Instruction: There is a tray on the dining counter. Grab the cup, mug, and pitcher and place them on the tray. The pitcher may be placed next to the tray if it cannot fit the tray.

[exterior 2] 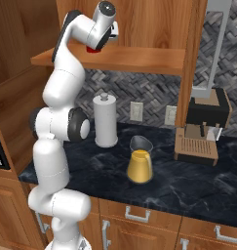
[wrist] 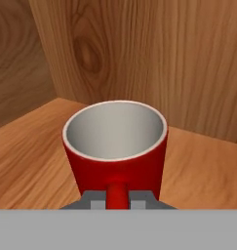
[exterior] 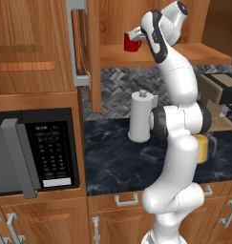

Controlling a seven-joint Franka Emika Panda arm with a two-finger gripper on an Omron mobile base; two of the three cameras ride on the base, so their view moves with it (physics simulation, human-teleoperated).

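The gripper (wrist: 118,201) is pinched shut on the handle of the red mug (wrist: 115,146), which stands on the wooden shelf (wrist: 27,161) in the cabinet corner. With only 2 fingertips on a thin handle, the mug could swing, or clip the cabinet wall (wrist: 154,53) behind it

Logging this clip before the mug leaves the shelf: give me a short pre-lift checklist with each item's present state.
1. Hand closed on the handle of the red mug: ok.
2. Mug upright on the wooden shelf: ok.
3. Mug empty, nothing to spill: ok.
4. Room above the mug for a lift: ok.
5. Pitcher standing on the counter below, apart from the paper-towel roll: ok.
6. Tray ready to receive the mug: cannot tell.
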